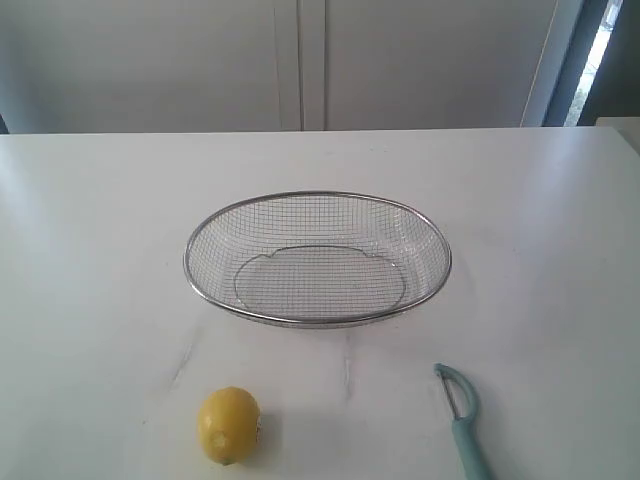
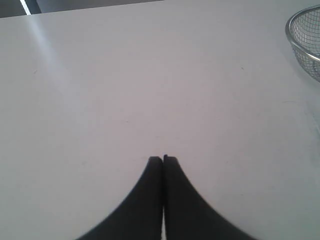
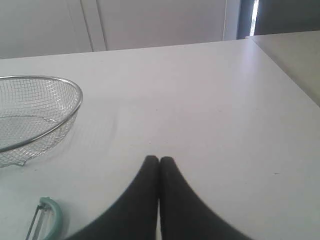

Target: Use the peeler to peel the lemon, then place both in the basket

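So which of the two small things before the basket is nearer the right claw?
The teal-handled peeler: the right wrist view shows it beside the right gripper, while the yellow lemon lies off to the left.

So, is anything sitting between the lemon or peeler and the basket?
Nothing visible: only bare table separates the lemon and the peeler from the basket, which holds nothing.

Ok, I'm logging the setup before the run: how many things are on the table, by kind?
Lemon: 1
Peeler: 1
Basket: 1
Total: 3
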Robot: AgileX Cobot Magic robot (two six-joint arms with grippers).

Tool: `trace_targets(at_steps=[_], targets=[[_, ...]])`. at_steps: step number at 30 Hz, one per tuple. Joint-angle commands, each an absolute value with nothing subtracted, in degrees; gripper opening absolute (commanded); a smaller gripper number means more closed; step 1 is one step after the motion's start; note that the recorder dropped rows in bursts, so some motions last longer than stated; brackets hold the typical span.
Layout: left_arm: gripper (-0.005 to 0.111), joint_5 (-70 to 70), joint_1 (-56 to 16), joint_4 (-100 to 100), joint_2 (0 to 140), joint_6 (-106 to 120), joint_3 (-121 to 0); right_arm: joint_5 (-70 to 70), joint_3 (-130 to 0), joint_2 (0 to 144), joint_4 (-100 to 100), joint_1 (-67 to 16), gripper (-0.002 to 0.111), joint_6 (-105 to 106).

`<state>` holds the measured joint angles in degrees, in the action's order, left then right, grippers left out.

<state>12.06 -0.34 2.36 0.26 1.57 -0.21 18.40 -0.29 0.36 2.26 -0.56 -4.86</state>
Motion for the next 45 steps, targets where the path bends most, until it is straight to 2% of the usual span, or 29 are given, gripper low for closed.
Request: trace_targets(at_steps=[1,15,35,45], targets=[[0.000,12.0,-0.7,2.7,0.0,1.6,0.0,18.0,0.0,0.0,2.1,-0.7,0.000,-5.0],[0.000,12.0,-0.7,2.7,0.0,1.6,0.0,18.0,0.0,0.0,2.1,-0.7,0.000,-5.0],[0.000,12.0,-0.7,2.7,0.0,1.6,0.0,10.7,0.0,0.0,1.9,-0.7,0.000,-6.8],[0.000,12.0,-0.7,2.7,0.0,1.6,0.0,-3.3,0.0,0.0,1.9,-0.7,0.000,-6.8]])
